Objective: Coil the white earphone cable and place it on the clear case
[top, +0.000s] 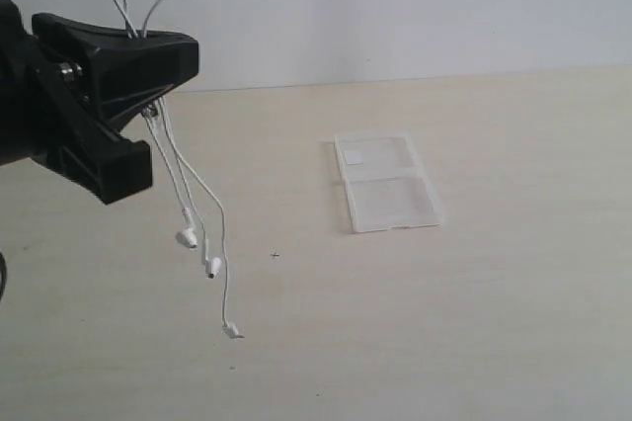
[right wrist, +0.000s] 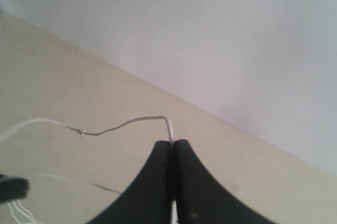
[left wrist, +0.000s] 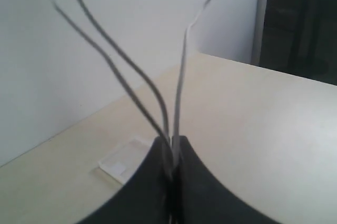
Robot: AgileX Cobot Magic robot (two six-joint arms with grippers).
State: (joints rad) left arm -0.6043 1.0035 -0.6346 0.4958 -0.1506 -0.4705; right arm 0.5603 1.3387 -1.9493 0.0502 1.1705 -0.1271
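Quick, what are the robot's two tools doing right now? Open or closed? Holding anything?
Left tool: closed, pinching the white earphone cable.
Right tool: closed, pinching the same cable.

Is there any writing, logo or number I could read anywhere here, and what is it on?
No text can be read in any view.
Sticker on the case: looks blank, but it is too small to be sure.
Cable: no marks show.
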